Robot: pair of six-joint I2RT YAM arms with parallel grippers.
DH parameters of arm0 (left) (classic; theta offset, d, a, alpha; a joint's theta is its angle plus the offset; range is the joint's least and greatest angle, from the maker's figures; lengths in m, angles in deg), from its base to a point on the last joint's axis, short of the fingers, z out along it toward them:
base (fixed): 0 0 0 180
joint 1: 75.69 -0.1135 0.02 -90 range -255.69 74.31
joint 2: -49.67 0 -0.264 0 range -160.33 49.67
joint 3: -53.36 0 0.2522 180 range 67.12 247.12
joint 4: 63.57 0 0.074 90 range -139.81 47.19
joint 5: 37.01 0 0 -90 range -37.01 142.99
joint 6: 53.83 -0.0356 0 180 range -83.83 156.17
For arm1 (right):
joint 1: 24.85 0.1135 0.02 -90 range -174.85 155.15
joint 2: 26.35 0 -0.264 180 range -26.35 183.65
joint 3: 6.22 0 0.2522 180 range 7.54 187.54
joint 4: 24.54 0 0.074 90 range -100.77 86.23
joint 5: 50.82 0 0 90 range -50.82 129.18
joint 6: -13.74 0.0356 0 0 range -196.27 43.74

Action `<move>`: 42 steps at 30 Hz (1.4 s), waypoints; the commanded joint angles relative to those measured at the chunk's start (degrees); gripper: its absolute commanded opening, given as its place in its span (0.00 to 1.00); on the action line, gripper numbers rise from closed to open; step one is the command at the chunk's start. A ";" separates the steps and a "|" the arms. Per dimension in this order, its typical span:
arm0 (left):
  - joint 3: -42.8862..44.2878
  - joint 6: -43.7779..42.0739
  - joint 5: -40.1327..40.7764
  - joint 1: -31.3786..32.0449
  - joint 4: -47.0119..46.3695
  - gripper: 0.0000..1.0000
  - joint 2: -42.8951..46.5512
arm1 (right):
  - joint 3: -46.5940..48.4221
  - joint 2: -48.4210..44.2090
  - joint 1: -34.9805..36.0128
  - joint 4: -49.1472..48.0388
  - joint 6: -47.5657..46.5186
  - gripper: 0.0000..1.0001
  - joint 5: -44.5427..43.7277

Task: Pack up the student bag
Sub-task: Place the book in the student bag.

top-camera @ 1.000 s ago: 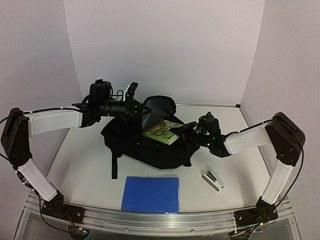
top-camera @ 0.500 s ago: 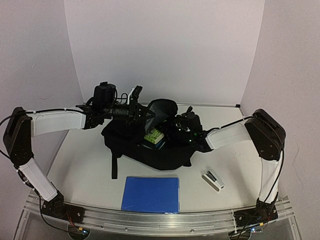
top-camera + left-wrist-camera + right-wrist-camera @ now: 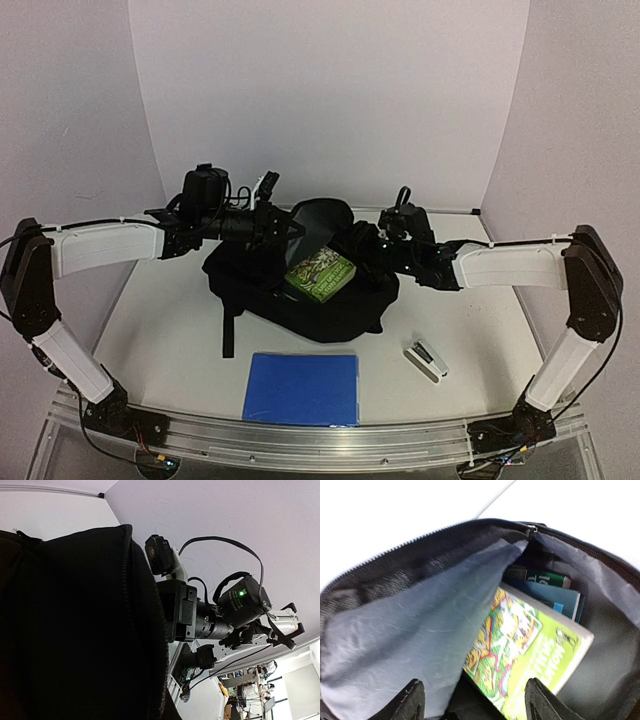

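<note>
The student bag (image 3: 320, 300), a black backpack, lies mid-table with its mouth held open. My left gripper (image 3: 283, 225) is shut on the bag's upper flap and holds it up. Black fabric (image 3: 75, 620) fills the left half of the left wrist view and hides the fingers. A green picture book (image 3: 320, 272) lies in the bag's mouth. In the right wrist view it (image 3: 530, 650) rests against the grey lining (image 3: 410, 630), on top of a blue book (image 3: 555, 597). My right gripper (image 3: 362, 243) is open and empty just right of the mouth, and its fingertips (image 3: 412, 700) straddle the book's near corner without touching it.
A blue folder (image 3: 301, 388) lies flat near the front edge, in front of the bag. A small black-and-white stapler (image 3: 425, 360) lies at the front right. A bag strap (image 3: 229, 335) trails toward the front left. The back wall stands close behind the bag.
My right gripper let go of the green book in the bag's mouth and rose a little. The left gripper kept holding the flap.
</note>
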State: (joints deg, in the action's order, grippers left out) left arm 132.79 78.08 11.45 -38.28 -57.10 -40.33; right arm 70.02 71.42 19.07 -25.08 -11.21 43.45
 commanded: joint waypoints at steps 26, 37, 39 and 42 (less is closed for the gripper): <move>0.85 -2.93 -0.03 0.47 0.55 0.00 2.97 | 3.35 10.65 1.28 4.62 -0.85 0.32 5.50; 0.60 -2.89 0.10 0.47 1.08 0.00 2.46 | 8.61 17.23 1.70 -7.21 2.13 0.19 8.90; 0.42 -2.60 0.17 0.47 0.88 0.00 2.46 | 9.76 18.87 2.00 -9.23 2.18 0.18 9.77; 0.11 -2.25 0.32 0.47 0.74 0.00 2.40 | 10.86 19.68 2.59 -11.39 1.77 0.18 9.58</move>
State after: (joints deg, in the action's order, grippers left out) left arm 132.59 76.45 12.26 -38.24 -55.20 -39.89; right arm 78.08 89.10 20.09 -30.26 -9.55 51.02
